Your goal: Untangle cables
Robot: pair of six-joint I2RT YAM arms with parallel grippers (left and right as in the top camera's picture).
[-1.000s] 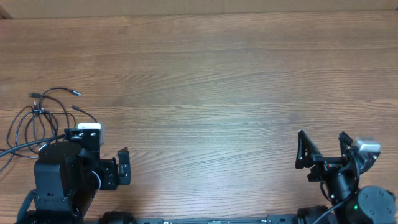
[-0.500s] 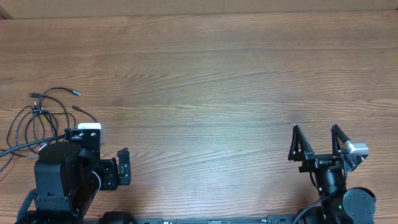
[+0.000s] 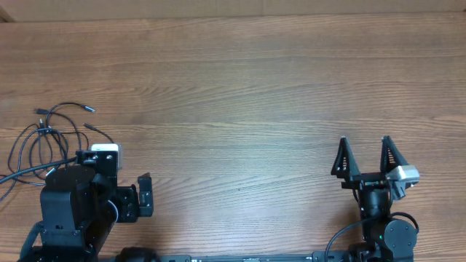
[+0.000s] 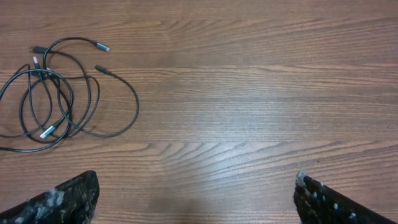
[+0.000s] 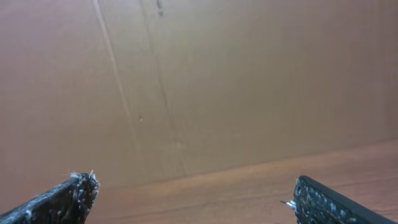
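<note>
The cables (image 3: pixel 45 132) lie in a loose tangle at the far left of the counter (image 3: pixel 240 87), just in front of the left arm (image 3: pixel 69 207). From overhead, the near part of the tangle is hidden under that arm's black body, and one strand runs off the left edge of the picture. The left tool is hard to pick out there, as it merges with the dark arm.

The left wrist view fills in much of this. It shows the cables (image 4: pixel 60 93) in full loops, crossing one another at several spots, with small plug ends, some silver-tipped, poking out at the top and near the middle. Two strands are still cut off at the left edge. The left tool (image 4: pixel 196 202) shows only as two finger stubs in the bottom corners, clipped by the frame. They stand wide apart with bare counter between them and hold nothing. The cables lie well ahead of it and to its left.

The right tool (image 3: pixel 364 145) is plain from overhead at the near right: both fingers spread wide, empty, well apart from the cables. Its own wrist view shows no cables, only a blurred brown panel (image 5: pixel 186 81) and a strip of counter along the bottom.
</note>
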